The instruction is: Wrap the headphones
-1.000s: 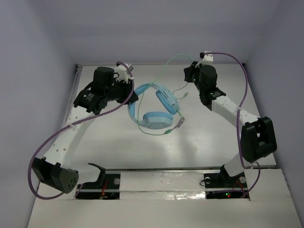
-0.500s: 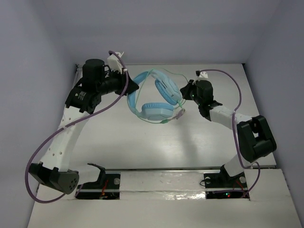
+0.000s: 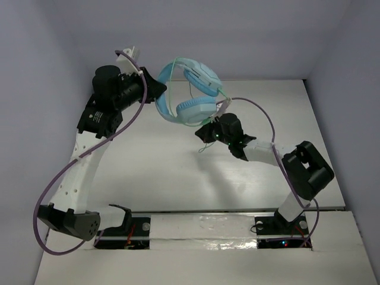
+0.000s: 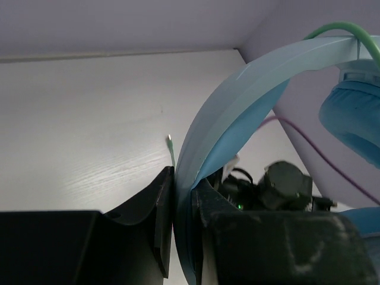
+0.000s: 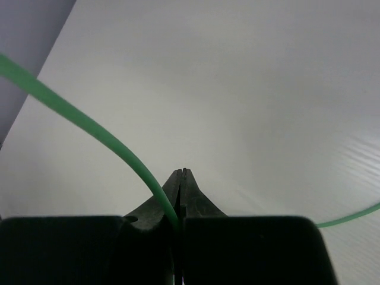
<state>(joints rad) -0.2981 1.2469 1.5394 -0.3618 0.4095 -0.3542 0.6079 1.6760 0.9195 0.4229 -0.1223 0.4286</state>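
we saw the headphones [image 3: 189,95] held above the desk [image 3: 148,172], far centre | headband [image 4: 237,113] arched upward, ear cups [image 3: 198,108] to its right | left fingers [image 4: 165,205] pinched the headband | right fingers [image 5: 186,191] pressed together on the green cord [image 5: 89,124]

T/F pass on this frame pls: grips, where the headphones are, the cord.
1. The left gripper is shut on the headband. True.
2. The headphones lie flat on the table. False: they hang in the air from the left gripper, clear of the table.
3. The right gripper is shut on the cord. True.
4. The right gripper grips an ear cup. False: it pinches only the thin cord, below the headphones.
5. The cord is purple. False: it is green; the purple lines are the robot cables.
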